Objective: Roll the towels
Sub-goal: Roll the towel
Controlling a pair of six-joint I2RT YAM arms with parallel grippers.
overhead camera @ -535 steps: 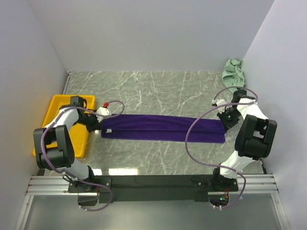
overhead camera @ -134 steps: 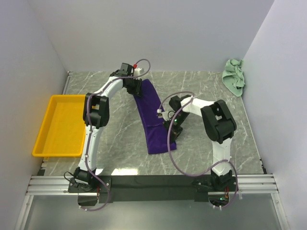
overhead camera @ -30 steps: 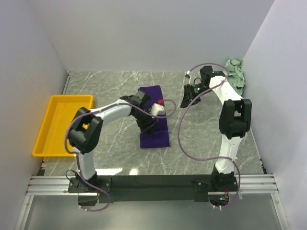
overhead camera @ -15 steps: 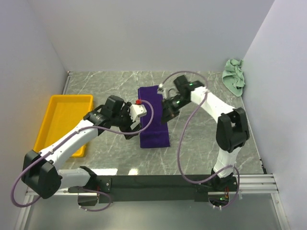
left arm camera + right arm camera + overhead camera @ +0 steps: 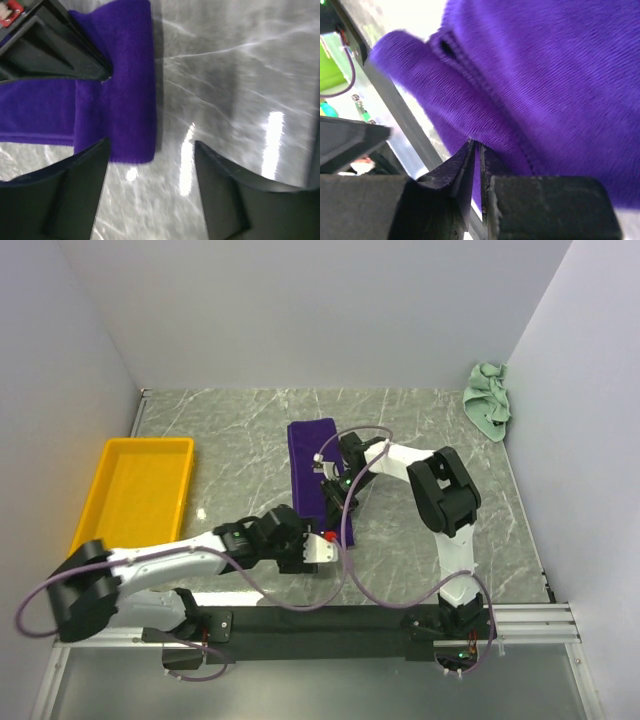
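The deep purple towel (image 5: 308, 455) lies folded in a short strip at mid-table, long side running away from me. My right gripper (image 5: 336, 494) is at its right edge, shut on a pinch of the purple cloth (image 5: 530, 75) between its fingertips (image 5: 470, 167). My left gripper (image 5: 300, 532) hovers low just off the towel's near end (image 5: 122, 105), open, with a corner of the towel and bare table showing between its fingers (image 5: 65, 200). The right gripper's black fingers (image 5: 47, 55) show beyond that end. The pale mint green towel (image 5: 487, 400) lies crumpled in the far right corner.
A yellow tray (image 5: 140, 495) stands at the left of the grey marble table (image 5: 420, 430). White walls close in the left, far and right sides. A black rail (image 5: 320, 620) with both arm bases runs along the near edge.
The right gripper slid nearer along the towel's right edge and closed on the cloth. The left arm swung back toward me, to just off the towel's near end.
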